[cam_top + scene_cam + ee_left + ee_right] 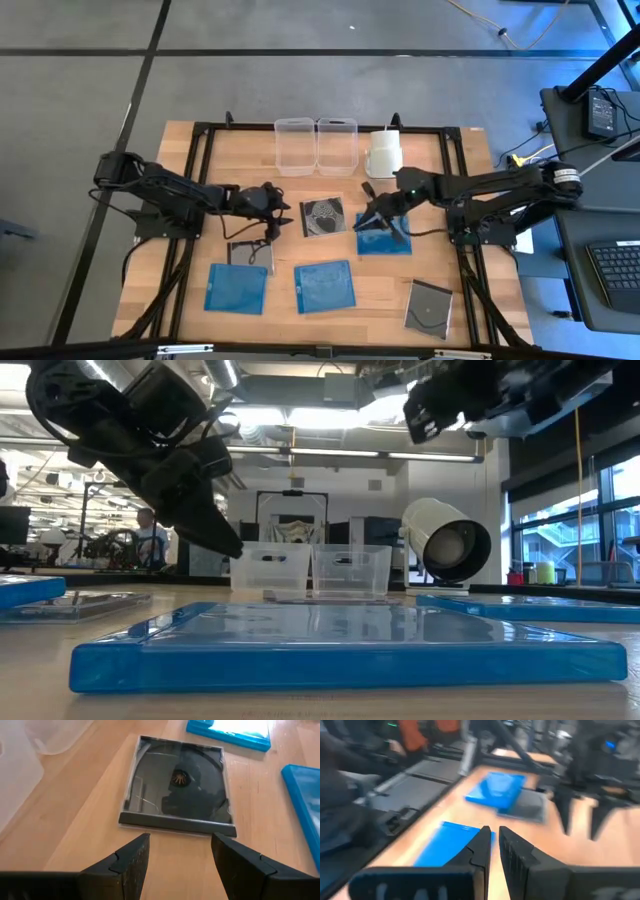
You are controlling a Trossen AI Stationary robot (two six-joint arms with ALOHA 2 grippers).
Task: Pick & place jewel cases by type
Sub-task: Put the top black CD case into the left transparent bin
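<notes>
From above, six jewel cases lie on the table (200, 150) in front of the two clear bins (316, 146). The left gripper (278, 215) hovers beside a dark case (250, 254); the right gripper (375, 222) sits over a blue case (385, 238) below the white roll (383, 153).

Level across the table, neither gripper carries a case.

The left wrist view shows its fingers (131, 862) spread, just short of the dark case's spine edge; it should probably descend squarely, straddling that edge.

The right wrist view shows fingers (482, 847) pressed together, empty.
</notes>
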